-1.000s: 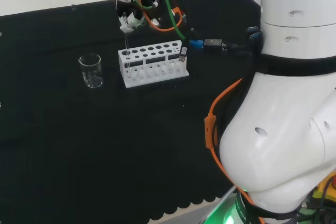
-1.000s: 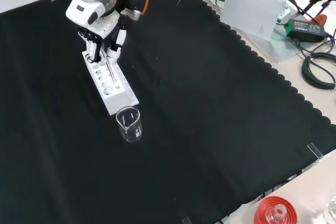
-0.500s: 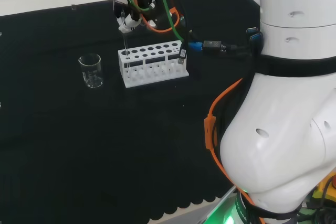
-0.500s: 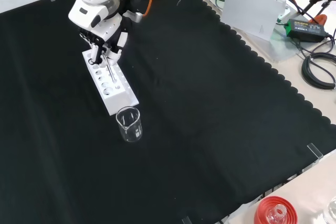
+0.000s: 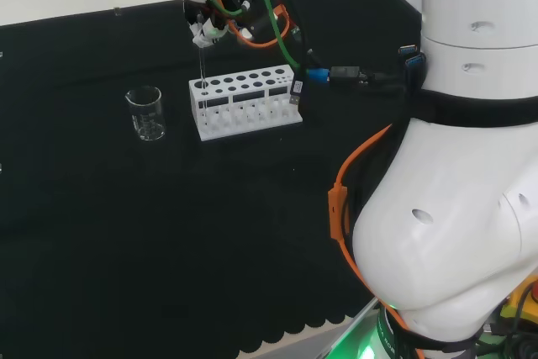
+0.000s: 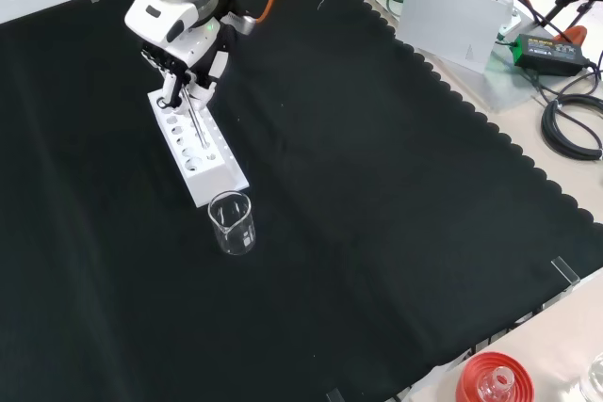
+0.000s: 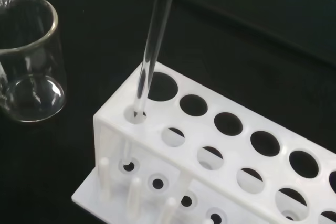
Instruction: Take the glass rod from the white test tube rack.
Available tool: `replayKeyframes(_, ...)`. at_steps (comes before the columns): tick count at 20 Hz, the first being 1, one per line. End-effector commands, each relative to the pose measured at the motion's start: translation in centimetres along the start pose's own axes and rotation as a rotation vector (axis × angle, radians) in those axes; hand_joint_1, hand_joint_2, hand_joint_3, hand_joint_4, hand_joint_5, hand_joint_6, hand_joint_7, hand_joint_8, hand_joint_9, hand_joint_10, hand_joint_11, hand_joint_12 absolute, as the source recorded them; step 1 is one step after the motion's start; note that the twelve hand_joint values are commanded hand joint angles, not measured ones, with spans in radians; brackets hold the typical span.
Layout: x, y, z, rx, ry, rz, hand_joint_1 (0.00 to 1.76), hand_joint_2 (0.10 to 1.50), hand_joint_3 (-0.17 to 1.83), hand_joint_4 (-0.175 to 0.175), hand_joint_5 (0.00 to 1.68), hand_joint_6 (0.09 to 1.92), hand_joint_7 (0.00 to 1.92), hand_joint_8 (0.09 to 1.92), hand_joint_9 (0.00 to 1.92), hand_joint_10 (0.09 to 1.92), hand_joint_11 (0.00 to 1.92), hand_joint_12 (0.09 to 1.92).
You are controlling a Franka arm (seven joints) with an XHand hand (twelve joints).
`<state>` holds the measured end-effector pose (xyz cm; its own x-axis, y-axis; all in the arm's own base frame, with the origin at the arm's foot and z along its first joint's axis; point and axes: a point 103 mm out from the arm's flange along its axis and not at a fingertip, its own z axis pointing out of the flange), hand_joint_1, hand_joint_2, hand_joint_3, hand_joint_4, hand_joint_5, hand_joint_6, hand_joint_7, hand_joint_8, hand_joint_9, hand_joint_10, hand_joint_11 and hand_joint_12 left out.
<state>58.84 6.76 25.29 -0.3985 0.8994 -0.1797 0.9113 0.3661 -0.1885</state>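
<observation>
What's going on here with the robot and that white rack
The robot's hand is pinching the top of a glass rod and lifting it out of the white test tube rack. The rod's lower tip is still well below the rim of a corner hole. A glass beaker stands beside the rack.

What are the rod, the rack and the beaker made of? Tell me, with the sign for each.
Rod: clear and smooth, probably glass; the dark cloth shows through it.
Rack: opaque white with a matt look, probably moulded plastic, with round holes and pegs.
Beaker: clear, glossy highlights on rim and base; glass or clear plastic.
</observation>
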Motion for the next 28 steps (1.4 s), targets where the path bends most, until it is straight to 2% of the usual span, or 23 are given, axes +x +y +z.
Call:
replayKeyframes(1,-0.2,-1.5,-1.5,-0.071,0.042,-0.008,1.2,1.13,-0.17,-0.175,1.13,0.8,1.67,0.62,1.92,0.27,1.76,0.55)
replayKeyframes(10,-0.5,-3.9,-3.6,-0.117,0.087,-0.009,1.2,1.13,-0.17,-0.175,1.13,0.79,1.67,0.63,1.92,0.3,1.77,0.55)
replayKeyframes(20,0.2,-4.8,-5.5,-0.137,0.073,-0.003,1.2,1.12,-0.17,-0.175,1.14,0.78,1.68,0.64,1.92,0.32,1.77,0.55)
replayKeyframes(28,0.5,-6.5,-7.0,-0.142,0.066,0.009,1.2,1.12,-0.17,-0.175,1.14,0.77,1.68,0.64,1.92,0.33,1.78,0.55)
